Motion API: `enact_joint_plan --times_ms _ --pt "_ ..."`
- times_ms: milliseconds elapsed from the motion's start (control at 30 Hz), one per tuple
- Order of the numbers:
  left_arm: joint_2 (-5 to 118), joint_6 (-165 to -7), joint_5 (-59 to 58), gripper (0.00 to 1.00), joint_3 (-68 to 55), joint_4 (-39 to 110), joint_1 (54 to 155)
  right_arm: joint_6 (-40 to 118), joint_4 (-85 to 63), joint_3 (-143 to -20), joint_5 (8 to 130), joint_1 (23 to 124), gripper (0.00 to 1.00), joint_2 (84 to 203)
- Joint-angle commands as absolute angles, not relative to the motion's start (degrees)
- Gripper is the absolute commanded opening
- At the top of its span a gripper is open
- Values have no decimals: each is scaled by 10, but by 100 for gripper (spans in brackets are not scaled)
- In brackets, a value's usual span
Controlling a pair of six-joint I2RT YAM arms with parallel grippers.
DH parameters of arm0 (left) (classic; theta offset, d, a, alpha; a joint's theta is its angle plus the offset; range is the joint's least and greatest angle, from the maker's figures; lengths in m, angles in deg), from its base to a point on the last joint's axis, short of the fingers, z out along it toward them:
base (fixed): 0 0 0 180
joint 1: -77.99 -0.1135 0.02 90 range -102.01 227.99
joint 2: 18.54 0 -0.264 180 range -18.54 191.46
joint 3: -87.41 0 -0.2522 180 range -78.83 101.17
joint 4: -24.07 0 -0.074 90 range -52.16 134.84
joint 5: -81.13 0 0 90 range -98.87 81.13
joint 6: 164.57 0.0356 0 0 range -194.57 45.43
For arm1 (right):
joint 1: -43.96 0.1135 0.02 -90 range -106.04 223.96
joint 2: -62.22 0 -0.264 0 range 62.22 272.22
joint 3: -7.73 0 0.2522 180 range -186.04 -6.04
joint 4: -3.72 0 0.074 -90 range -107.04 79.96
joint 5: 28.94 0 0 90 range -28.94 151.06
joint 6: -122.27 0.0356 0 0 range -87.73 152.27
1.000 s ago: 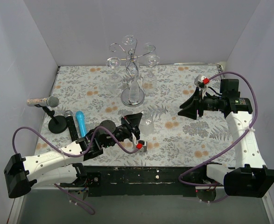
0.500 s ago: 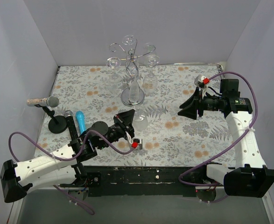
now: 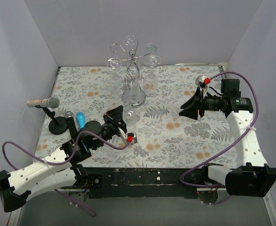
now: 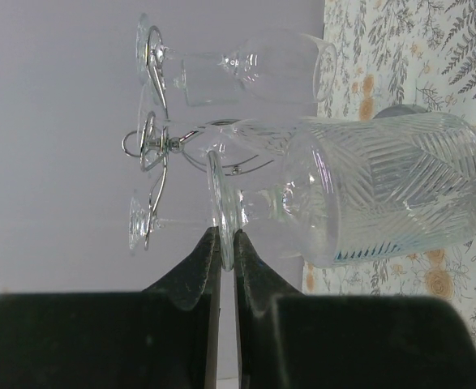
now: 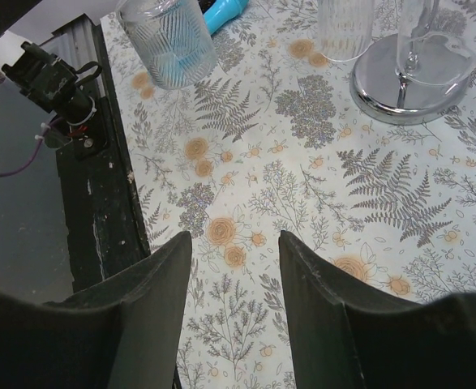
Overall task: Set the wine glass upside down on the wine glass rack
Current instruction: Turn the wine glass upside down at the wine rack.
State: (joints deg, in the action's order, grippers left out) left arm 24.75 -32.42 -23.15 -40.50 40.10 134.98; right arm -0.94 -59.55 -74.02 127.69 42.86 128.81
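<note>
Closer to rack (image 3: 140,99) now: wine glass (image 4: 383,190)

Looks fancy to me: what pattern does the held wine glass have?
Clear wine glass with embossed herringbone ribs, best seen in the left wrist view.

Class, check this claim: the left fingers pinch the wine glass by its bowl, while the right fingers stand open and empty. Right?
Not quite. The left fingers pinch the wine glass by its flat foot, not its bowl, as the left wrist view shows.
</note>
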Motion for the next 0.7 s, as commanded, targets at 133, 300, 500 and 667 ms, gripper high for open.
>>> enact_joint_plan --times_ms 133,300,500,667 --pt "229 -349 -168 0 -377 373 1343 -6 -579 -743 1305 428 55 1293" --pt "279 -358 -93 0 -382 306 1346 15 -578 -756 1322 439 55 1318" --pt "371 -353 -62 0 -377 205 1363 114 -523 -741 1370 455 59 1325" --pt "452 -326 -68 0 -367 158 1386 318 -339 -677 1388 455 66 1300"
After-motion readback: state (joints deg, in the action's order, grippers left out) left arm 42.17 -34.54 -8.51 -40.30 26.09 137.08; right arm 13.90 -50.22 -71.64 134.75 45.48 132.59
